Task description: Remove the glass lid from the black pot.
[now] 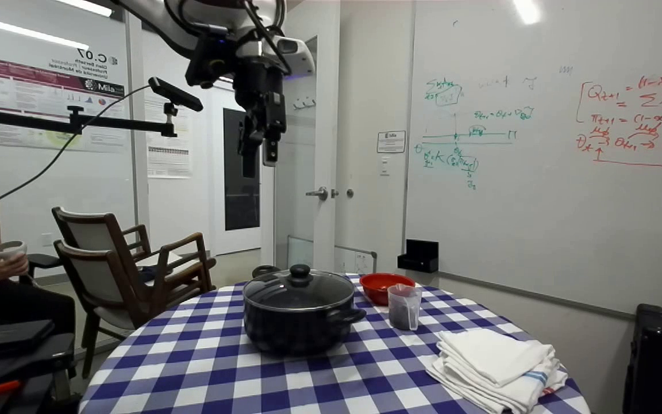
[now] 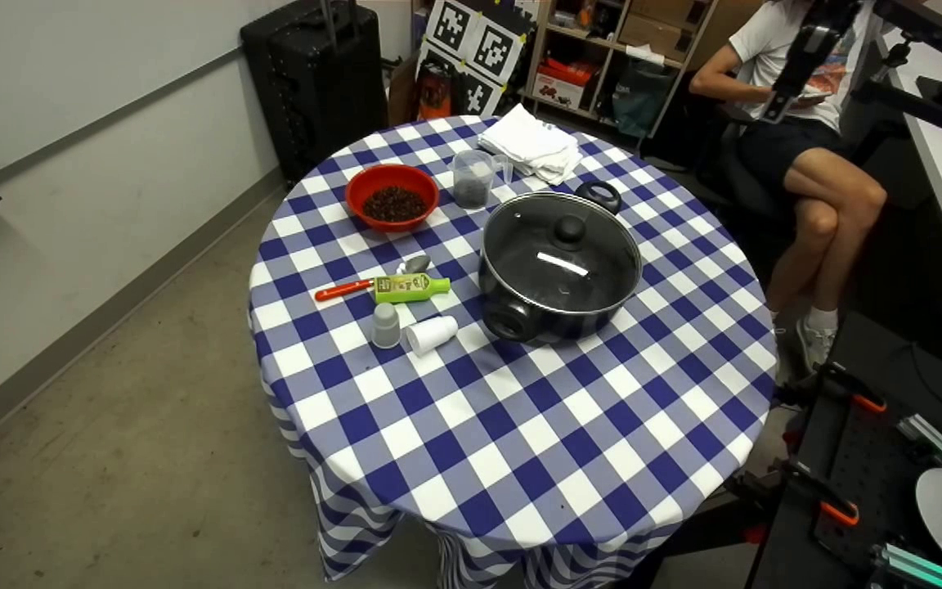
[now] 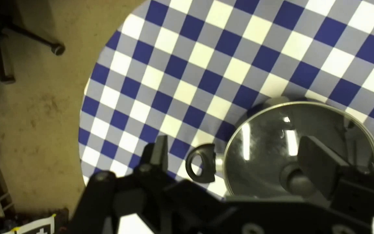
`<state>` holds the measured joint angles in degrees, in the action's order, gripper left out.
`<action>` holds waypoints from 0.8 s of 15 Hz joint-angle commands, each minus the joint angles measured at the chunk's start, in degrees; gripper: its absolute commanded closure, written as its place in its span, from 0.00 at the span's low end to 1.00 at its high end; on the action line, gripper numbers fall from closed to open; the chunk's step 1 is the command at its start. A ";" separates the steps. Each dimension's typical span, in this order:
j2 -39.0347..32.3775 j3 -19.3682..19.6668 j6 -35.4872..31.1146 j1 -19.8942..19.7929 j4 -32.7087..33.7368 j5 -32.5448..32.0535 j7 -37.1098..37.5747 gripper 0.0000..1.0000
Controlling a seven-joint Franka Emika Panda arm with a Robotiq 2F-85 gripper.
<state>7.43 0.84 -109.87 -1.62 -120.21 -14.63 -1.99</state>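
Observation:
The glass lid (image 1: 273, 292) rests on the black pot (image 1: 291, 333), with its black knob up. In an exterior view the lid (image 2: 532, 245) covers the pot (image 2: 573, 325) and its knob (image 2: 569, 230) sits near the middle. My gripper (image 1: 260, 154) is open and empty, high above the pot and pointing down. In the wrist view its fingers (image 3: 234, 146) are wide apart. There the lid (image 3: 261, 136) lies below, and its knob (image 3: 299, 182) is partly hidden by the right finger. The left finger appears just left of a pot handle (image 3: 203, 162).
On the checkered table (image 2: 520, 450) stand a red bowl (image 2: 393, 173) with dark bits, a clear measuring cup (image 2: 473, 176) and white folded cloths (image 2: 528, 143). A green bottle (image 2: 410, 287), a red-handled utensil (image 2: 344, 290), a spoon and small shaker-like containers (image 2: 432, 334) lie beside the pot.

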 commanded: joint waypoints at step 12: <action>-27.68 -5.04 -3.45 3.72 22.66 9.11 -11.16 0.00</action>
<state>-14.34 -3.45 -115.30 1.94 -103.71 -8.00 -10.08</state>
